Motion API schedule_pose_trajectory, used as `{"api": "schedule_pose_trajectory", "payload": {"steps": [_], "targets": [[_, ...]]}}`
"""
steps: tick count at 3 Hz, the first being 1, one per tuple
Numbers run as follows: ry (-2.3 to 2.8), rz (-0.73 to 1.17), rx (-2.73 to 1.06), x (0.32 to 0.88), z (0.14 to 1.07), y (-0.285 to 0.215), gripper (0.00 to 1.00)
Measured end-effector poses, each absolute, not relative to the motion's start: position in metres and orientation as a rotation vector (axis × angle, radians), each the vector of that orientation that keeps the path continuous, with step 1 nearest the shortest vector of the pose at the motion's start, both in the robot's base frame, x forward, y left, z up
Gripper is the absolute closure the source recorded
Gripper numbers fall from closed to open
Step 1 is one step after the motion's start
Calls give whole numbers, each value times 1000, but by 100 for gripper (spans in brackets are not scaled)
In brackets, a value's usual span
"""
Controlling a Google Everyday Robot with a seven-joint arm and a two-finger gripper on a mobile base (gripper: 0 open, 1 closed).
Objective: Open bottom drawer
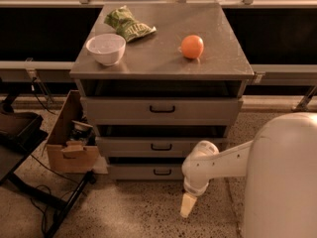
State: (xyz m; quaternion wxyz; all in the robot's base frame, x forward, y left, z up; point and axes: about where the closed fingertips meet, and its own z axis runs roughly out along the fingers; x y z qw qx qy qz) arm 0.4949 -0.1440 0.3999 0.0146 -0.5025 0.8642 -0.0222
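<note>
The bottom drawer (143, 172) is the lowest and shortest grey front of the cabinet, with a small dark bar handle (162, 172) at its centre. It looks closed or nearly so, set back under the middle drawer (161, 146). My gripper (187, 205) hangs from the white arm, pointing down at the floor, just right of and in front of the bottom drawer. It is a little below and to the right of the handle, not touching it.
The top drawer (162, 109) is the tallest front. On the cabinet top sit a white bowl (106, 48), a green bag (128, 25) and an orange (192, 46). A cardboard box (69, 140) stands on the floor to the left, beside a black stand (20, 133) with cables.
</note>
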Motion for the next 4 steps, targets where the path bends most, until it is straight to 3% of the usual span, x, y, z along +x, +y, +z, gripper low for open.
{"api": "schedule_pose_trajectory", "payload": {"steps": [2,4], "targets": [[2636,-178,-1667,520,300,-212,0],[2607,-162,-1679,528,279,-215,0]]}}
